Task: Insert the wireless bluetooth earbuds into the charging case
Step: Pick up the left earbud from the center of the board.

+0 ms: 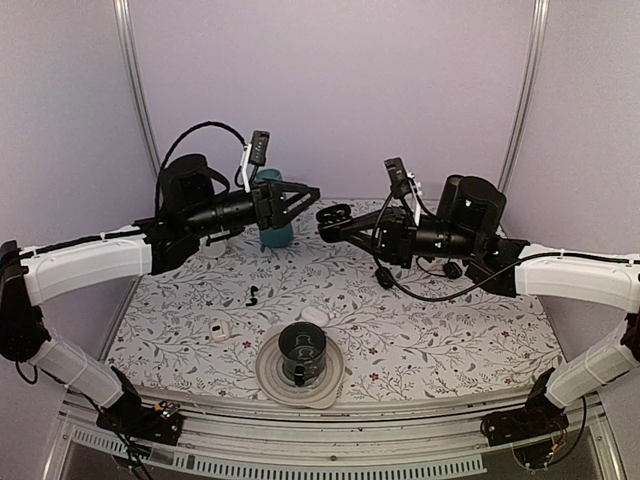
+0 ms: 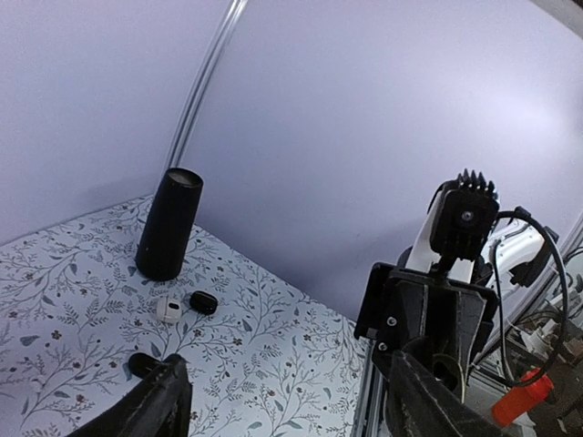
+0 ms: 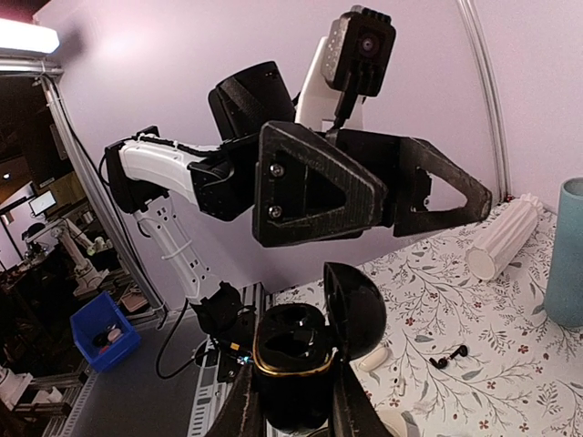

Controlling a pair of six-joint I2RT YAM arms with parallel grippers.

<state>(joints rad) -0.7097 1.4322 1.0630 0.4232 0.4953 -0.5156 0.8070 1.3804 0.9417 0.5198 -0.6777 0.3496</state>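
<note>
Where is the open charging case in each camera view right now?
Top external: charging case, lid open, at the right gripper's tip, mid-frame.
Left wrist: cannot make it out; the right arm's front fills the lower right.
Right wrist: bottom centre, clamped between its own fingers.
Shared landmark: the floral table cover, in all three.

White-shelled arm links (image 1: 90,265) with black joints (image 1: 190,180); black triangular gripper fingers (image 3: 319,182) fastened by silver screws (image 3: 273,168); small black wrist cameras (image 1: 259,147) on white brackets (image 3: 314,82); black cables (image 1: 440,297) looping alongside.
</note>
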